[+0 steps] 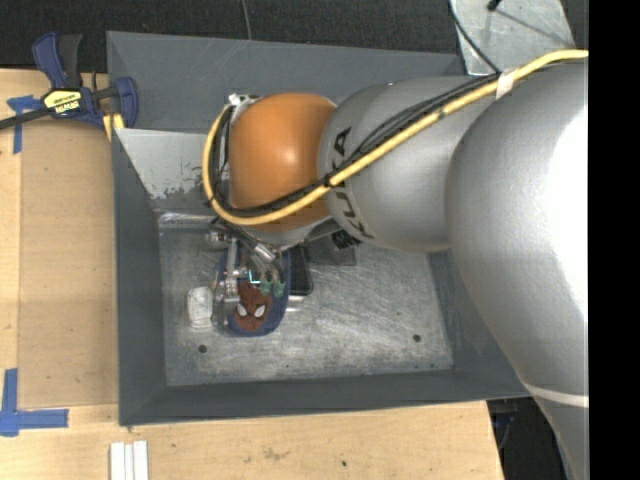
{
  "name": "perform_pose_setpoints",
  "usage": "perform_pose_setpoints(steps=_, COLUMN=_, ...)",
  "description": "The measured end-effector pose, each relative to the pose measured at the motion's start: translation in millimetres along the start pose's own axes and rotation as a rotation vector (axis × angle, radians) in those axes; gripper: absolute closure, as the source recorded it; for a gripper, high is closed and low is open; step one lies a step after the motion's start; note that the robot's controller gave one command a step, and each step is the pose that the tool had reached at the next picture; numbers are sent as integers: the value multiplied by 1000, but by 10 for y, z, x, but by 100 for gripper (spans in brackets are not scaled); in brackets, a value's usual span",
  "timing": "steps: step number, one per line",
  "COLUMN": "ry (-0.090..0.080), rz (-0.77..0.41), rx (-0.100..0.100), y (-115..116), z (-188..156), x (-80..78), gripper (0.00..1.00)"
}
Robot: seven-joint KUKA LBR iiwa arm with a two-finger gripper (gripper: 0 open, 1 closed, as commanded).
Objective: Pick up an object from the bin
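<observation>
Gripper [250, 286] hangs low over a blue-and-red rounded toy [250, 316] in the bin [140, 298]; whether it is clenched or released, I cannot tell. A small whitish piece [200, 306] lies just beside the toy.

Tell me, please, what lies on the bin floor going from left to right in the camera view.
small white object → blue toy with a red face → dark block
</observation>
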State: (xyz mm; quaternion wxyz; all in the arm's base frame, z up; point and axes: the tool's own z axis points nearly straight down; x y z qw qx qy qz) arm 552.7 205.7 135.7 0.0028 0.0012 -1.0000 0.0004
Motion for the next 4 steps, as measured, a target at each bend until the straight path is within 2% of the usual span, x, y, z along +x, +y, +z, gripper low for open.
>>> perform_pose_setpoints(steps=1, ry=-27, rz=120, rx=-20, y=-416, z=592, x=-4, gripper=0)
perform_pose_setpoints(steps=2, ry=-27, rz=329, rx=-18, y=-1024, z=584, x=219, gripper=0)
perform_pose_setpoints(steps=3, ry=-29, rz=330, rx=-18, y=-1023, z=583, x=213, gripper=100)
perform_pose_setpoints(steps=4, ry=-16, rz=325, rx=-6, y=-915, z=-1270, x=339, gripper=100)
